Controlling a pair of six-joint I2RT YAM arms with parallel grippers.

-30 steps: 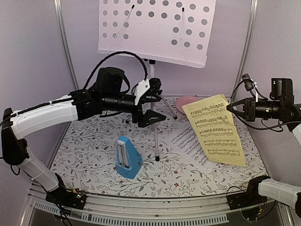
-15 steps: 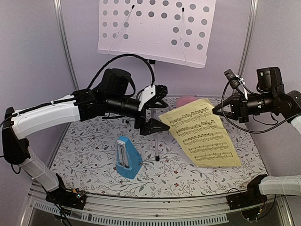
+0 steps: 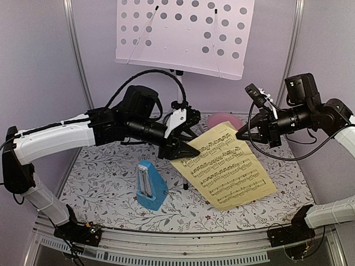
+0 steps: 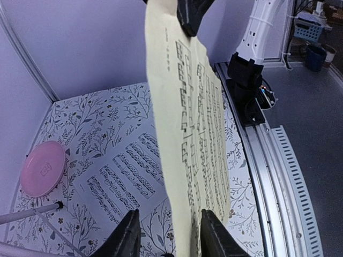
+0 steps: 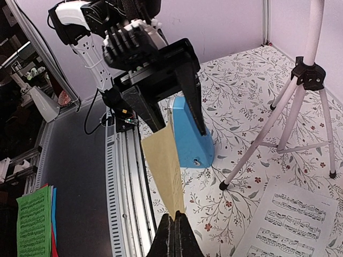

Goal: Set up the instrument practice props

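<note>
The pale perforated music stand [image 3: 183, 36] rises at the back on silver tripod legs [image 5: 305, 75]. In the air hangs the yellow sheet [image 3: 224, 166], with my right gripper [image 3: 239, 136] shut on its upper right corner, fingertips pinched [image 5: 176, 217]. The sheet's left corner passes between the fingers of my left gripper [image 3: 191, 136]. In the left wrist view that gripper [image 4: 169, 214] is open, the yellow sheet [image 4: 198, 107] against one finger with a gap to the other. The white sheet [image 4: 123, 174] lies flat on the cloth. The blue metronome [image 3: 150, 185] stands front left.
A pink round plate [image 3: 224, 119] sits at the back right of the floral cloth. Metal frame posts stand at both back corners, and a rail [image 3: 183, 246] runs along the near edge. Stand legs [image 3: 184, 166] reach into the middle of the table.
My right gripper has swung left and carried the yellow sheet toward the left arm. The sheet's corner now sits between the left fingers, which have narrowed.
</note>
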